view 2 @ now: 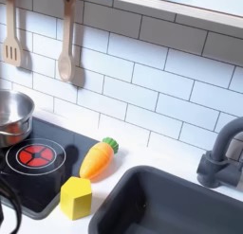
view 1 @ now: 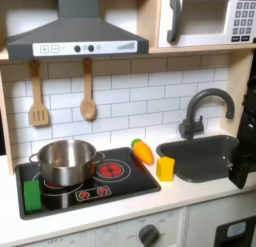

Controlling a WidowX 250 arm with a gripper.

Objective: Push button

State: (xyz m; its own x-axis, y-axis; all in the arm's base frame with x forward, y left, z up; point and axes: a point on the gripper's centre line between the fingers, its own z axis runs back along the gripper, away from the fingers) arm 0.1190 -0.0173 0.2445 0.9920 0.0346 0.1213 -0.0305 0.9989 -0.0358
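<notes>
2 red buttons sit at the hob's front edge, close to the pot and green block, so we judge our gripper, dark at the counter's right edge with its grip unreadable, could knock those instead.

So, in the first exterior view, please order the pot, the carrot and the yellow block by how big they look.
1. Pot, clearly the largest.
2. Carrot and yellow block look about alike, so I will not rank them.
</notes>
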